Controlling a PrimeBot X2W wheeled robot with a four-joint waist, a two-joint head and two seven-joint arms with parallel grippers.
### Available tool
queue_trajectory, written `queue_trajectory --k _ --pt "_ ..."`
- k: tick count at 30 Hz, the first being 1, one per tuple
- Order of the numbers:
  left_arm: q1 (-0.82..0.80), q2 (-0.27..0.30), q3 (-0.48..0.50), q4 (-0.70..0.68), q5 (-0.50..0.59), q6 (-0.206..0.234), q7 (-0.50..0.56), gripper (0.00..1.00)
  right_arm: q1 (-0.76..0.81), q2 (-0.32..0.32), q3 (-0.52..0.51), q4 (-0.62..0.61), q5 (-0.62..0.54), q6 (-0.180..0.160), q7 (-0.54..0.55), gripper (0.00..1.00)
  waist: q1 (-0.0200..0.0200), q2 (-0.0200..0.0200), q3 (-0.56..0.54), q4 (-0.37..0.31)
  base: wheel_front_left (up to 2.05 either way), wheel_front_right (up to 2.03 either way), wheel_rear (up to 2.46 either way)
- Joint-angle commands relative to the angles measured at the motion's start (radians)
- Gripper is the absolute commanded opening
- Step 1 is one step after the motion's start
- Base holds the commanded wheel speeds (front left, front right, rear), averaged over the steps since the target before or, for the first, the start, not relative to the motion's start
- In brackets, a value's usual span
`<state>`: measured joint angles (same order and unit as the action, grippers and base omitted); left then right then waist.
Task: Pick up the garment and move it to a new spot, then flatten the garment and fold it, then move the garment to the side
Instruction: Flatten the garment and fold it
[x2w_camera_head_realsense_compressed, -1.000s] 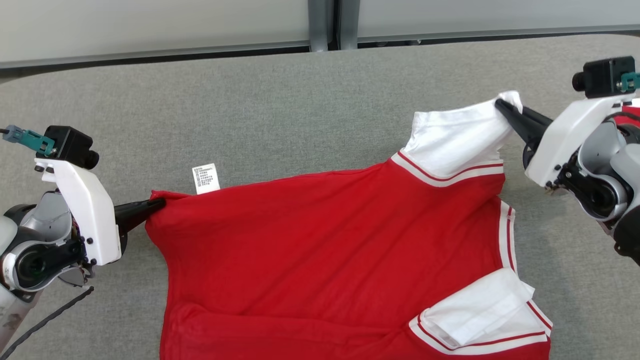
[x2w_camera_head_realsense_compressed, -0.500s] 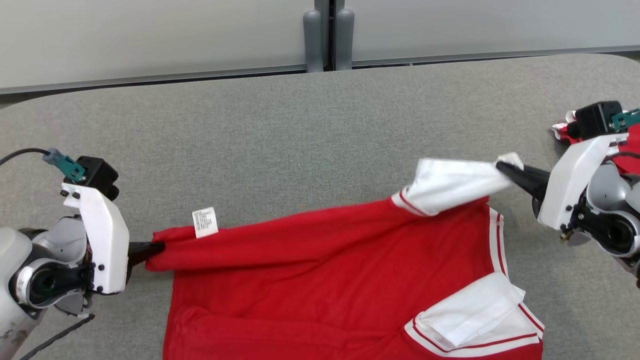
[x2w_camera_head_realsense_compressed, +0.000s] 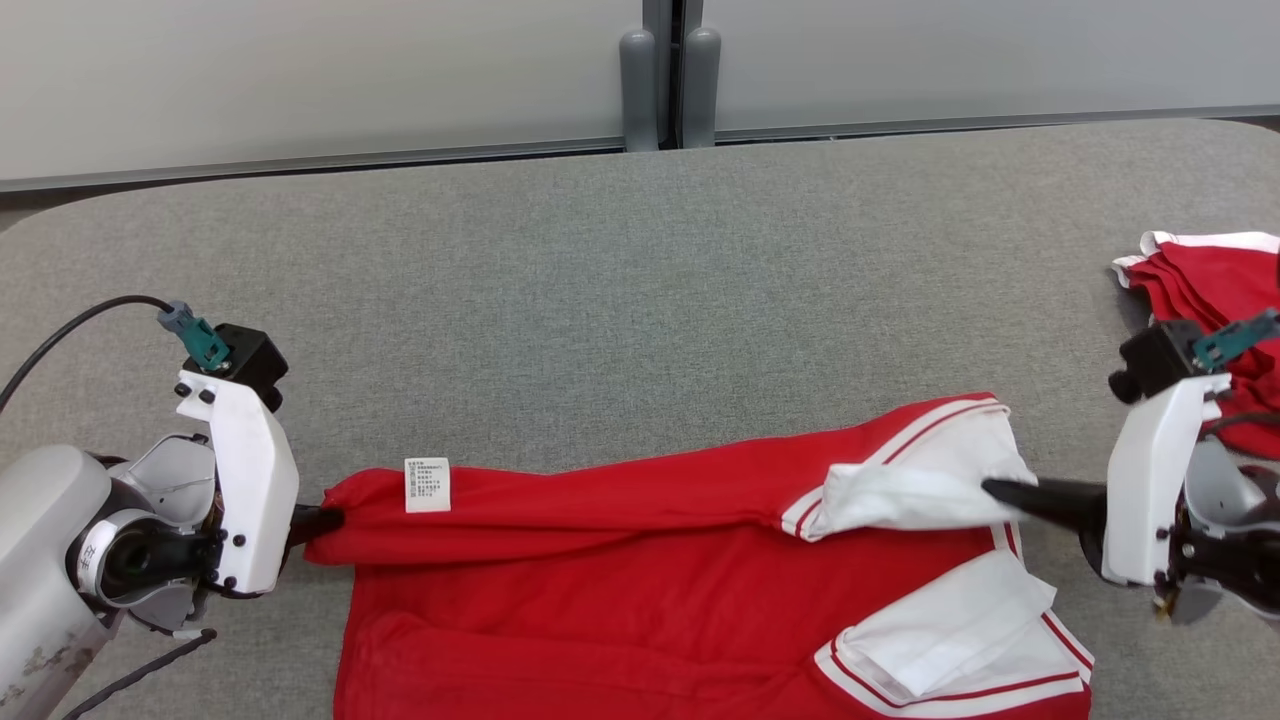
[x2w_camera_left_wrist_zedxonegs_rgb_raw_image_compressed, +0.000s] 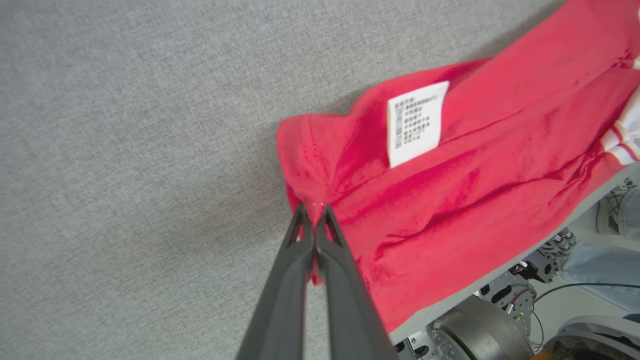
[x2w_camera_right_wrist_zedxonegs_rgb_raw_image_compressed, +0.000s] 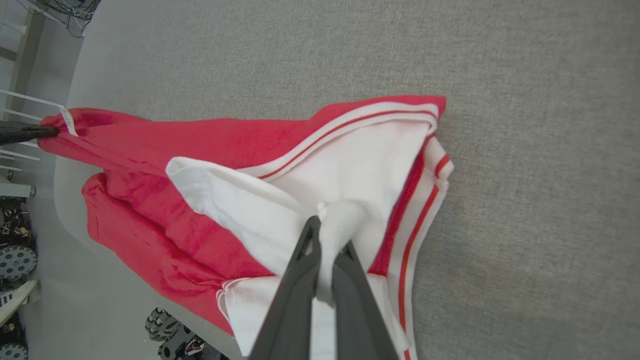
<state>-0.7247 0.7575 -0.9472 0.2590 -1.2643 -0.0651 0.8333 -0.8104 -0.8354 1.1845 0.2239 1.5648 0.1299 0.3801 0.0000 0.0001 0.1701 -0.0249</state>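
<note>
Folding is under way, I judge. The red shirt (x2w_camera_head_realsense_compressed: 640, 570) lies on the near side of the grey, felt-like table (x2w_camera_head_realsense_compressed: 600, 300). The left hand (x2w_camera_head_realsense_compressed: 325, 520) pinches its hem corner and the right hand (x2w_camera_head_realsense_compressed: 995, 489) pinches its white sleeve (x2w_camera_head_realsense_compressed: 900, 495). Next, both corners need laying level on the near half. The knit is soft and limp, with striped trim.

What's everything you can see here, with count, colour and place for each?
table: one, grey, under everything.
garment: one, red with white sleeves, near edge of table.
care label: one, white, garment's left corner.
second garment: one, red and white, table's right end.
posts: two, grey, behind the table.
left tool: one, dark, shut on garment's left corner.
right tool: one, dark, shut on a white sleeve.
</note>
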Motion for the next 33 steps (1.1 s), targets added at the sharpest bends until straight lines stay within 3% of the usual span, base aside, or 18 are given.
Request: queue_trajectory --k 1,7,15,16,17,18,19,20,27,33 --pt "-0.006 -0.002 -0.003 0.01 0.004 -0.002 0.004 0.0 0.024 -0.019 0.006 -0.017 0.006 0.002 0.011 0.0 0.0 -0.0001 -0.003 -0.002 0.0 0.0 0.0" --pt "0.018 -0.004 -0.012 0.034 -0.015 -0.012 0.01 0.0 0.076 -0.089 0.012 -0.115 0.026 0.002 0.0 0.0 0.0 -0.0001 -0.01 -0.011 0.0 0.0 0.0" --pt "0.048 -0.002 -0.022 0.038 -0.029 -0.017 0.022 0.0 0.115 -0.106 0.035 -0.127 0.015 0.002 0.0 0.0 0.0 -0.0001 -0.014 -0.016 0.0 0.0 0.0" --pt "0.053 -0.004 -0.025 0.038 -0.032 -0.017 0.027 0.0 0.121 -0.099 0.037 -0.124 0.013 0.002 -0.004 0.16 0.0 -0.0001 -0.015 -0.016 0.0 0.0 0.0" --pt "0.06 -0.005 -0.03 0.039 -0.036 -0.018 0.031 0.06 0.129 -0.091 0.041 -0.123 0.016 0.002 0.0 0.38 0.0 -0.0001 -0.017 -0.016 0.0 0.0 0.0" --pt "0.066 -0.005 -0.035 0.039 -0.038 -0.019 0.039 0.31 0.135 -0.088 0.044 -0.119 0.017 0.002 0.001 0.83 0.0 -0.0001 -0.018 -0.015 0.0 0.0 0.0" --pt "0.068 -0.005 -0.037 0.039 -0.036 -0.02 0.04 0.73 0.138 -0.086 0.044 -0.114 0.014 0.002 -0.002 1.0 0.0 -0.0001 -0.02 -0.015 0.0 0.0 0.0" --pt "0.068 -0.005 -0.04 0.04 -0.032 -0.019 0.041 1.0 0.143 -0.082 0.046 -0.112 0.016 0.002 0.0 1.0 0.0 -0.0001 -0.022 -0.014 0.0 0.0 0.0" --pt "0.082 -0.004 -0.034 0.046 -0.041 -0.024 0.022 1.0 0.167 -0.099 0.041 -0.115 0.025 0.002 -0.022 1.0 0.0 -0.0001 -0.057 -0.007 0.0 0.0 0.0" --pt "0.056 0.034 0.028 -0.011 0.014 -0.026 -0.126 1.0 0.185 -0.136 -0.048 -0.158 0.001 0.002 -0.241 1.0 0.0 -0.0001 -0.089 -0.001 0.0 0.0 0.0"
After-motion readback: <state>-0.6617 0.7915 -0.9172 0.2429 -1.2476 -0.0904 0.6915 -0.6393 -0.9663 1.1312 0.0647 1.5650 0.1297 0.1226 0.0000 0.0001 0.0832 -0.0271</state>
